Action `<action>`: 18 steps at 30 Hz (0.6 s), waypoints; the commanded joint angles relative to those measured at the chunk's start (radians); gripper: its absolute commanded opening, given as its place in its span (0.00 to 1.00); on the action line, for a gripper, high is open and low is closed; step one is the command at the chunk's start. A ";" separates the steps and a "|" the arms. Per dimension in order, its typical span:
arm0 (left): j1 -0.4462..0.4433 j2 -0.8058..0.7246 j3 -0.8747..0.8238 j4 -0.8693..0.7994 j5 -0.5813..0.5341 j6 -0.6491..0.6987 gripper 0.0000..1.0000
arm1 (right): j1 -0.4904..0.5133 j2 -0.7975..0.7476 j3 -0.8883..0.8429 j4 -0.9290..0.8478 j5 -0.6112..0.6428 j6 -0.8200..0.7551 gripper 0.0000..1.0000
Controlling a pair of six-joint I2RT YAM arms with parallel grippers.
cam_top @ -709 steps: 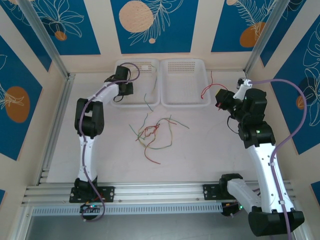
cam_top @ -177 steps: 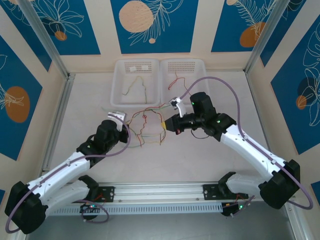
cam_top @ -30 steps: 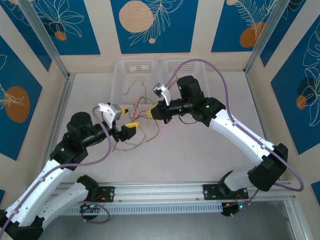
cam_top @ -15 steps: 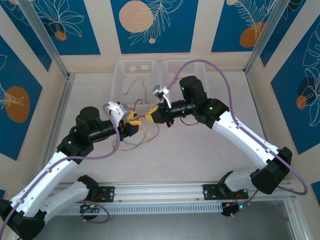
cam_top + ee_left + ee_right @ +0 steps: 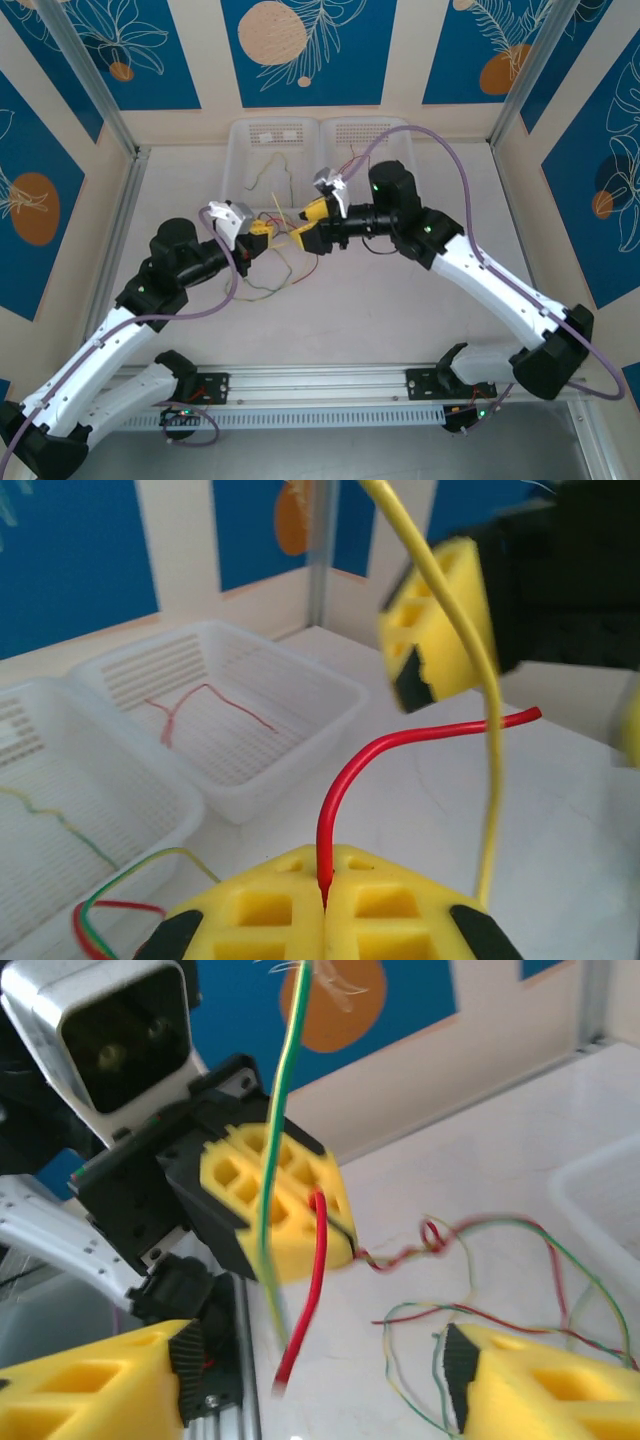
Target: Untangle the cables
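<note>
Pull-apart step is underway over the mid desk [image 5: 420, 300]. Two white baskets are sitting at its far edge, the left basket [image 5: 270, 132] and right basket [image 5: 352, 130], each holding one sorted wire. Two pincers are meeting: the left pincer [image 5: 325, 905] is clenching one red wire [image 5: 400, 745]. The right pincer [image 5: 315, 1360] is gaping, with one yellow-green wire [image 5: 285, 1090] hanging ungripped between its pads. The tangle [image 5: 275, 280] is hanging from the left pincer, its strands too knotted to count. Next move, likely: the right pincer clamping that wire, then both drawing apart.

top: overhead from behind, whole table [image 5: 400, 320] | wrists: close, level, facing each other | shared: red cable [image 5: 400, 744]
</note>
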 commanded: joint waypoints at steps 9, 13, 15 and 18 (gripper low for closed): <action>0.007 0.015 -0.047 0.231 -0.150 -0.164 0.00 | 0.003 0.018 -0.230 0.577 0.028 0.404 0.86; 0.006 0.020 -0.051 0.256 -0.146 -0.174 0.00 | 0.028 0.133 -0.197 0.692 -0.035 0.525 0.85; 0.005 0.017 -0.057 0.273 -0.145 -0.185 0.00 | 0.040 0.174 -0.168 0.716 -0.040 0.551 0.82; 0.006 0.017 -0.064 0.295 -0.131 -0.204 0.00 | 0.051 0.213 -0.137 0.727 -0.025 0.557 0.62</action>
